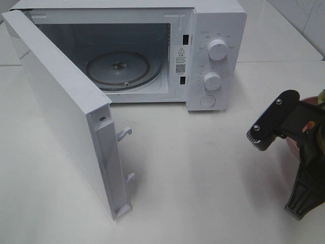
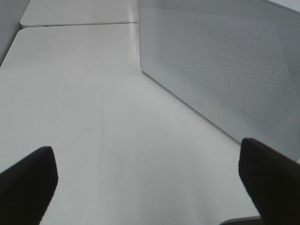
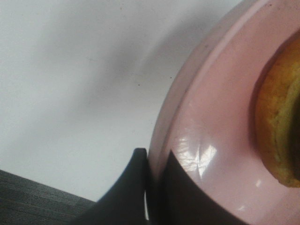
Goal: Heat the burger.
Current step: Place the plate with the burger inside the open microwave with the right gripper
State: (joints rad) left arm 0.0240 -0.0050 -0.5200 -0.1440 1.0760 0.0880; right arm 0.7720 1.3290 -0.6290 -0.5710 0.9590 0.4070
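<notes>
At the right edge of the table, the right gripper is pinched narrow on the rim of the pink plate, with the rim caught between its jaws. The burger sits on that plate, further in from the rim than the grip. Only a slice of its golden bun shows in the wrist view, and the high camera barely catches it behind the arm.

The microwave stands at the back with its door swung wide to the left and the glass turntable bare inside.

Bearing for the next move: the cavity lies away from the plate and to the left, well apart from it, with open table between. The right arm has the load and the clear line in.

The left gripper has its jaws spread wide and holds nothing. It faces the door's outer panel, so the door stands between it and the cavity.

My judgement: carry with the right arm and keep the plate level, since the rim grip is off-centre and the burger is tall.
</notes>
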